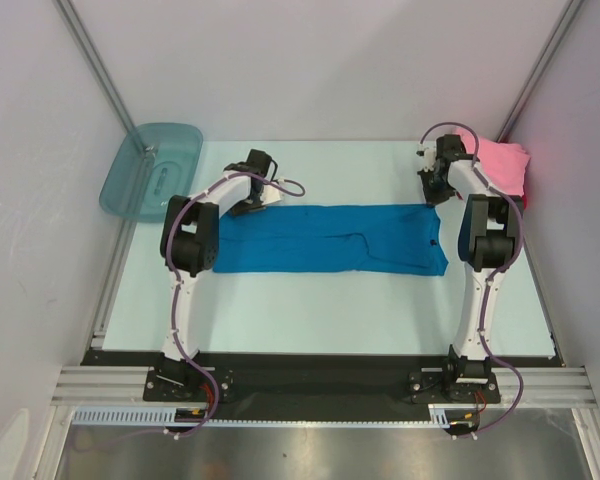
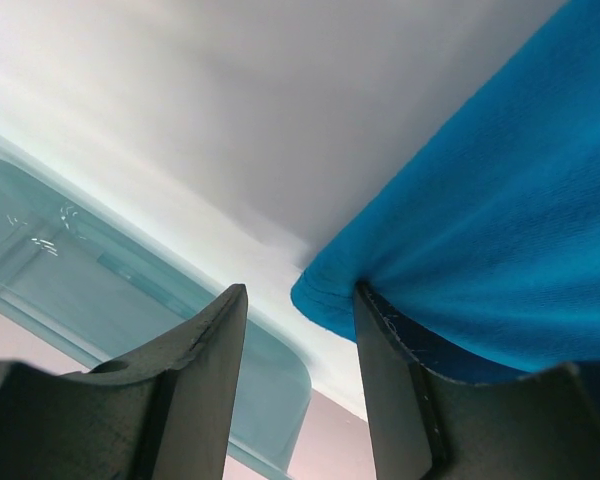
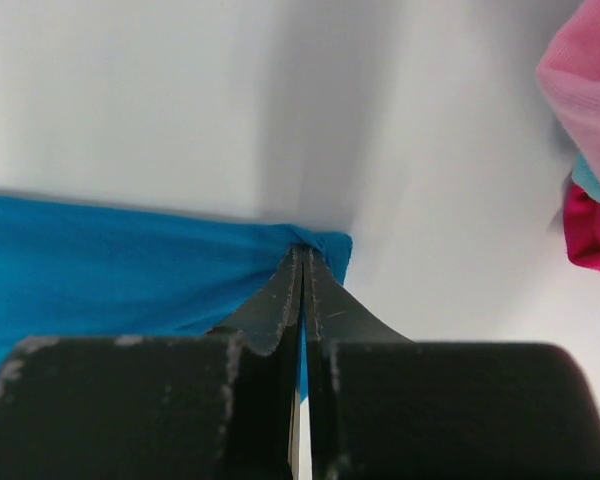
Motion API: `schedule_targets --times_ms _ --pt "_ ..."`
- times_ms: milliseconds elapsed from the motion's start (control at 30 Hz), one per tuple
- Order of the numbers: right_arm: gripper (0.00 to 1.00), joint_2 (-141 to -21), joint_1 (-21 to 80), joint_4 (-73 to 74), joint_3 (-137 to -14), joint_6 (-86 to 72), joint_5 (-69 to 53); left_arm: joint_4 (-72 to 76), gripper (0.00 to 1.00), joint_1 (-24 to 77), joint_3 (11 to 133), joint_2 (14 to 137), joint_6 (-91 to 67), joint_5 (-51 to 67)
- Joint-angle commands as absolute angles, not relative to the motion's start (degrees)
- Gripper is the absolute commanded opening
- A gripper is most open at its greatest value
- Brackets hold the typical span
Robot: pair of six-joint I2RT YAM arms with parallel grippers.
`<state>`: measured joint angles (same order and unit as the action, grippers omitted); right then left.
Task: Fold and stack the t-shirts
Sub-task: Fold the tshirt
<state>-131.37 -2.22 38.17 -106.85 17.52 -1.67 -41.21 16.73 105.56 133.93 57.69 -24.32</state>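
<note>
- One blue t-shirt [image 1: 330,238] lies in a long band across the middle of the table [image 1: 330,310].
- One pile sits at the far right corner: a pink t-shirt [image 1: 502,165] on top, with a light blue edge [image 3: 598,182] and a red edge [image 3: 592,232] below.
- One teal tub [image 1: 152,170] sits at the far left corner.
- The left gripper [image 2: 300,289] is parted with nothing between its fingers, and the shirt's corner touches one finger.
- The right gripper [image 3: 302,250] is pinched on the shirt's far right corner.
- A wide strip of table shows between the shirt's near edge and the arm bases.

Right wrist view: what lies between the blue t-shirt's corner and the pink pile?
Only bare table lies between the blue t-shirt and the pink t-shirt; the right wrist view shows this.
</note>
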Motion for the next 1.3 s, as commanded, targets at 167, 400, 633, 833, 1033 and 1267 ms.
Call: schedule_targets --times_ms 167,400,633,833,1033,1267 --pt "0.0 -134.1 -4.0 38.0 -107.1 17.6 1.8 -41.6 0.53 14.1 104.3 137.6 57.5 -24.0" --pt "0.01 -133.3 -3.5 38.2 -107.7 17.8 1.2 -41.0 0.53 13.7 105.1 136.3 56.0 -23.1" --pt "0.13 -128.9 -2.5 38.5 -110.1 17.8 2.0 -35.0 0.54 12.8 106.2 133.0 56.3 -25.4" --pt "0.25 -123.6 -1.3 38.5 -109.1 17.1 2.1 -23.5 0.55 11.8 104.9 129.1 57.4 -30.0" --pt "0.26 -118.6 -0.2 37.5 -106.1 17.3 7.1 -20.3 0.55 12.0 101.5 122.7 56.9 -26.6" --pt "0.1 -112.0 4.9 33.3 -94.4 23.3 12.6 -17.9 0.55 15.6 90.5 114.1 63.1 -20.1"
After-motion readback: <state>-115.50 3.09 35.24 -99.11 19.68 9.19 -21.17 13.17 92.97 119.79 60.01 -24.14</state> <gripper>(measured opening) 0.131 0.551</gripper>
